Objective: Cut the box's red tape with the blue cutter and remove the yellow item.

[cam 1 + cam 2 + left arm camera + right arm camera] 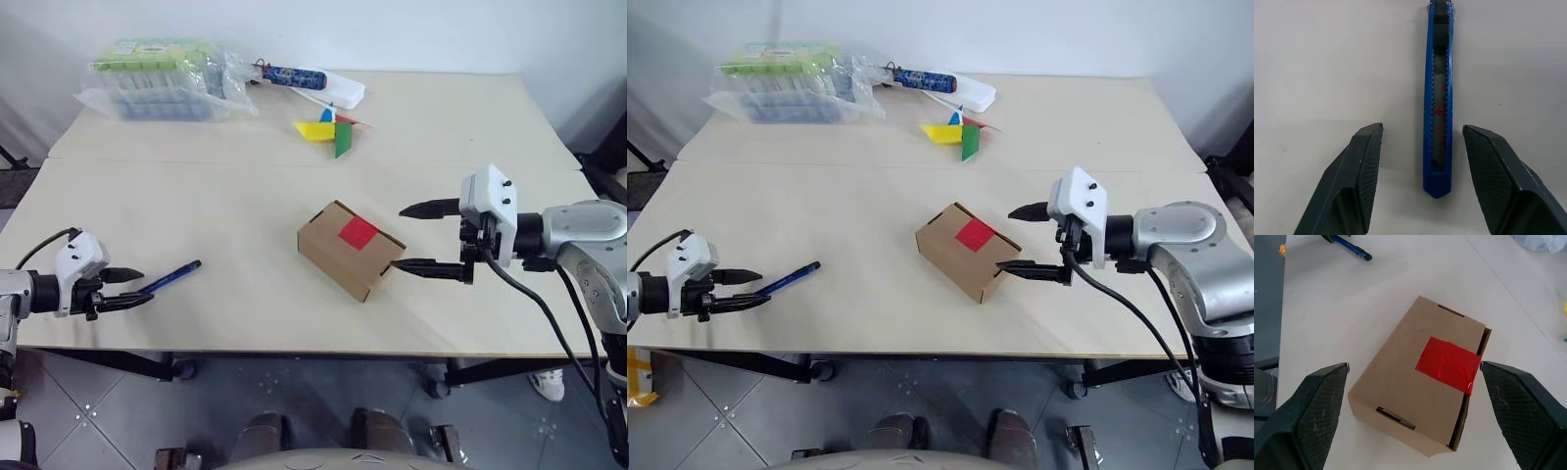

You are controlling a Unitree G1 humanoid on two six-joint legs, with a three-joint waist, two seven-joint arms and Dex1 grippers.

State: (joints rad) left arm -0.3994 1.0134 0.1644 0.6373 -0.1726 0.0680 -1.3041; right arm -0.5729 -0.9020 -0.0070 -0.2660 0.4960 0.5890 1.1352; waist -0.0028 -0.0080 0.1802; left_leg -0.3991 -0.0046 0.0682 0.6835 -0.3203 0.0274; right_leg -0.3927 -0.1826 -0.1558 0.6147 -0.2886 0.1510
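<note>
I have the left gripper [1422, 161] down at the near left of the table [196, 196], jaws apart, not yet clenched, with the tail of the blue cutter [1438, 107] lying between the fingers and touching neither. To do this grasp well I want the cutter centred, since it sits closer to one finger [1498, 176] than the other, and I should close squarely across its body so it does not spin away on the smooth top. The right gripper [1415, 416] is spread wide and empty, both fingers in the air to the right of the box [349, 249], ready to steady it. The box sits mid-table, shut, the red tape [1448, 363] uncut across its flap; the yellow item is presumably inside.

At the far edge lie a clear plastic package [162, 76], a patterned tube [309, 82] and a paper pinwheel [328, 127], all well apart from my work. Nothing blocks the path from cutter to box.
</note>
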